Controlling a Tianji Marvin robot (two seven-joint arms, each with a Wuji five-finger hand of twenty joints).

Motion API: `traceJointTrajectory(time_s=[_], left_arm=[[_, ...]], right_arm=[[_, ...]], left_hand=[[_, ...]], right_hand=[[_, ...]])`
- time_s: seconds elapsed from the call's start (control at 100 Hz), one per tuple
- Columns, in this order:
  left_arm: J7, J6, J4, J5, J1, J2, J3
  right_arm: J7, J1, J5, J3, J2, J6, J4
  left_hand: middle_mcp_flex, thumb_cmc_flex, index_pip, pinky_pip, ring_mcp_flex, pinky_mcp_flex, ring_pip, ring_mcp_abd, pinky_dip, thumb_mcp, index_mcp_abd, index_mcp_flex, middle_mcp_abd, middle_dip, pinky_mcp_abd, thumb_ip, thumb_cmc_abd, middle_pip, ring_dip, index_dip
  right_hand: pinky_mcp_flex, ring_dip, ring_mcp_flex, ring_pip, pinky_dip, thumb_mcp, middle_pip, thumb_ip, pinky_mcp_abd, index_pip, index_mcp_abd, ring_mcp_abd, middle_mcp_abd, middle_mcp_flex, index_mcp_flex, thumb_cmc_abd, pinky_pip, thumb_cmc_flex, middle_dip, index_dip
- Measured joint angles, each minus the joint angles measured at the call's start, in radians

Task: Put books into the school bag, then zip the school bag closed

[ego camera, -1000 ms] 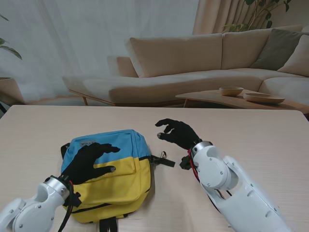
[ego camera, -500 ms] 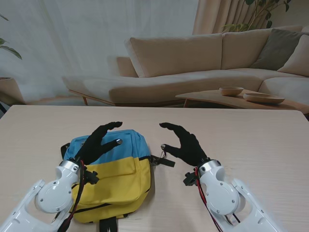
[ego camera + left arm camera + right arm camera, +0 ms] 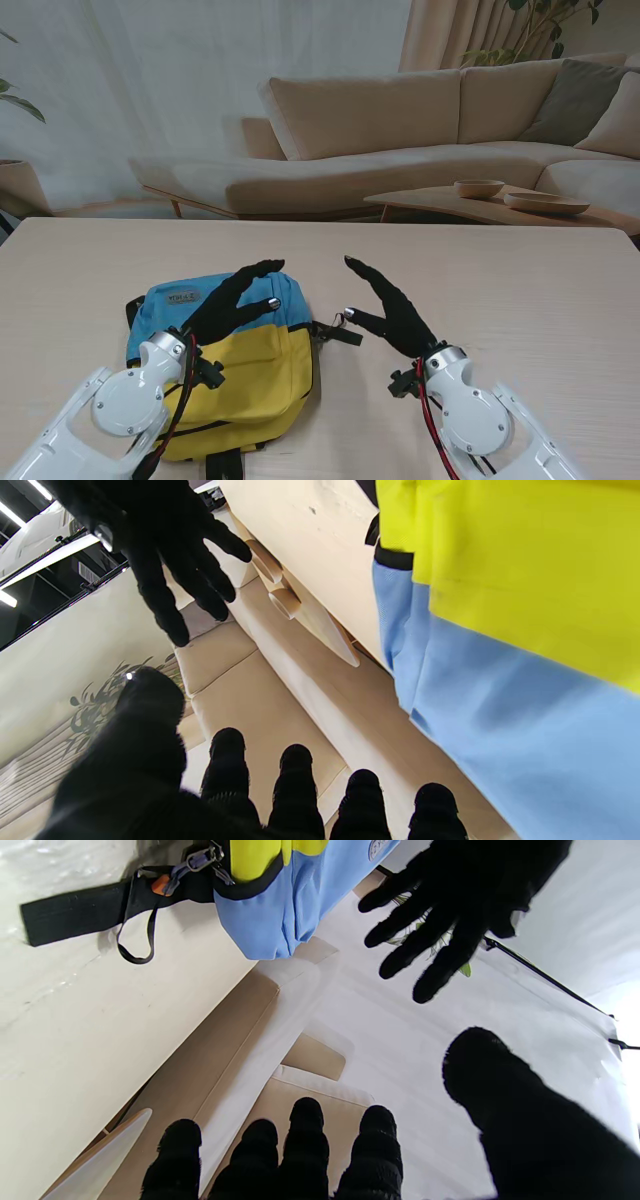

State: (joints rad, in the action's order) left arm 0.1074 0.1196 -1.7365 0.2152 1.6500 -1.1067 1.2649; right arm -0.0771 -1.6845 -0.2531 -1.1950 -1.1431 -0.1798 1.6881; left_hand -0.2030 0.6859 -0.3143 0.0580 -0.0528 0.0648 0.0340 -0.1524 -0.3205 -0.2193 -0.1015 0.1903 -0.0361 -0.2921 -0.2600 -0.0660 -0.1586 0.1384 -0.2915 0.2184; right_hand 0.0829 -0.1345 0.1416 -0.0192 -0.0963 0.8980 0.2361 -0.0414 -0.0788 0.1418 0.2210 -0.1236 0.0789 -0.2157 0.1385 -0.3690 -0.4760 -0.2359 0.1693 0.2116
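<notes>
While both hands' fingers [image 3: 262, 270] spread empty, the school bag [image 3: 250, 360] lies beneath the left hand [image 3: 232, 305].

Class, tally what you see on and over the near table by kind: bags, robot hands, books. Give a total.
School bags: 1, the blue-and-yellow school bag
Robot hands: 2, left hand and right hand
Books: 0 visible
Total: 3

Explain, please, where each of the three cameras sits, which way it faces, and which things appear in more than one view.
Stand view: above the shoulders, facing the table and sofa; shows both arms, the left robot hand over the school bag and the right robot hand.
Left wrist view: along its own fingers; shows the bag's side and the right robot hand opposite.
Right wrist view: along its own fingers; shows the bag's strap and the left robot hand.
Shared: the bag appears in all three views.
</notes>
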Motion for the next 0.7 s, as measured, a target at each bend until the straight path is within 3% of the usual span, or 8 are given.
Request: traceJointTrajectory(time_s=[0.09, 0.18, 0.27, 0.42, 0.7], left_arm=[[0.018, -0.022, 0.022, -0.009, -0.021, 0.001, -0.015], [-0.004, -0.027, 0.053, -0.009, -0.048, 0.001, -0.043], [-0.040, -0.041, 0.064, 0.003, -0.058, -0.004, -0.053], [-0.038, -0.098, 0.045, 0.029, -0.049, -0.009, -0.046], [-0.074, -0.094, 0.008, 0.032, -0.007, -0.015, -0.025]], right_arm=[[-0.021, 0.001, 0.039, 0.009, -0.001, -0.027, -0.023], [-0.013, 0.003, 0.039, 0.011, -0.002, -0.028, -0.033], [-0.007, 0.004, 0.039, 0.007, -0.003, -0.026, -0.034], [-0.007, -0.004, 0.051, -0.010, -0.005, -0.028, -0.022], [0.030, -0.013, 0.095, -0.016, -0.001, -0.053, -0.006]], left_hand=[[0.000, -0.012, 0.010, 0.000, 0.000, 0.000, -0.001, 0.010, 0.011, 0.001, 0.000, 0.000, 0.009, 0.001, 0.001, 0.000, 0.001, -0.002, 0.018, -0.004], [0.000, -0.012, 0.010, -0.001, 0.000, -0.002, -0.001, 0.010, 0.022, 0.000, 0.000, 0.000, 0.009, 0.001, 0.002, 0.000, 0.001, -0.002, 0.020, -0.004], [0.000, -0.012, 0.010, -0.001, 0.000, -0.003, -0.001, 0.010, 0.024, -0.001, 0.000, 0.000, 0.009, 0.001, 0.004, 0.000, 0.002, -0.002, 0.029, -0.004], [0.012, -0.012, 0.010, -0.002, 0.000, -0.004, -0.001, 0.010, 0.034, -0.001, 0.000, 0.000, 0.009, 0.001, 0.011, 0.000, 0.002, -0.011, 0.030, -0.004], [0.012, -0.012, 0.010, -0.002, 0.000, -0.004, -0.001, 0.010, 0.044, -0.002, 0.000, 0.000, 0.009, 0.001, 0.011, 0.000, 0.002, -0.013, 0.030, -0.004]], right_hand=[[0.000, 0.000, 0.001, 0.000, 0.000, 0.000, 0.000, 0.000, 0.004, -0.014, 0.023, -0.002, 0.009, 0.000, 0.001, 0.007, 0.017, 0.000, -0.001, 0.023], [-0.009, 0.000, 0.001, 0.000, -0.055, -0.001, -0.002, 0.000, 0.006, -0.079, 0.023, -0.004, 0.010, 0.000, 0.004, 0.013, 0.079, 0.000, -0.001, 0.095], [-0.009, 0.000, 0.001, 0.000, -0.070, -0.006, -0.009, 0.002, 0.006, -0.080, 0.024, -0.007, 0.010, 0.000, 0.004, 0.013, 0.086, 0.000, -0.001, 0.106], [-0.009, 0.000, 0.001, 0.000, -0.077, -0.010, -0.011, 0.001, 0.006, -0.080, 0.024, -0.009, 0.011, 0.000, 0.004, 0.015, 0.087, 0.000, -0.003, 0.109], [-0.022, 0.023, 0.001, 0.013, -0.081, -0.010, -0.011, 0.001, 0.061, -0.080, 0.033, -0.052, 0.043, 0.000, 0.004, 0.024, 0.161, 0.000, -0.005, 0.110]])
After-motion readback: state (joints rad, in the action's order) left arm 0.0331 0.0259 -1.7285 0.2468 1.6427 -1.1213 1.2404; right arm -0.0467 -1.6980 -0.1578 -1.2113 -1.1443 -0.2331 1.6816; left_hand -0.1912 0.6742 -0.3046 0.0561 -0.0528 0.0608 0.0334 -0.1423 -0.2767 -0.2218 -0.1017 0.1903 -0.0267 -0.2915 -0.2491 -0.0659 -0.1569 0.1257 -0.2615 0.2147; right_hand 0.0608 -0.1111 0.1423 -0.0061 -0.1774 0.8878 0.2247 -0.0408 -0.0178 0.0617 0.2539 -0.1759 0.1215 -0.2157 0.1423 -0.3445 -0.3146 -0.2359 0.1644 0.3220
